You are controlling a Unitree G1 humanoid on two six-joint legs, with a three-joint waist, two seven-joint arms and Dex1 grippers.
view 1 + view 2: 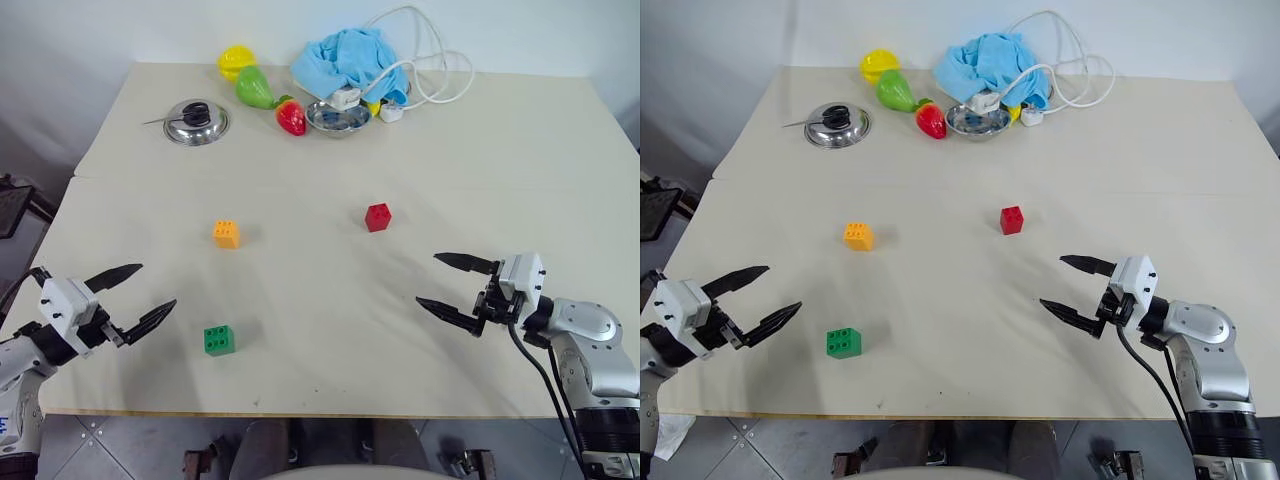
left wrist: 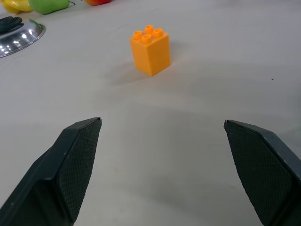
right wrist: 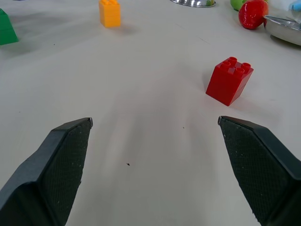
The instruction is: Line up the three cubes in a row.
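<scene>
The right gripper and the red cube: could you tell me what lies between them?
Nothing: in the right wrist view, only bare table separates the open right gripper from the red cube.

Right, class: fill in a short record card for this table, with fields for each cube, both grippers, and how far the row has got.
red cube: alone, right of centre
orange cube: alone, left of centre
green cube: near front edge, by left gripper
left gripper: open, empty
right gripper: open, empty
row: not yet formed; the cubes lie apart
</scene>
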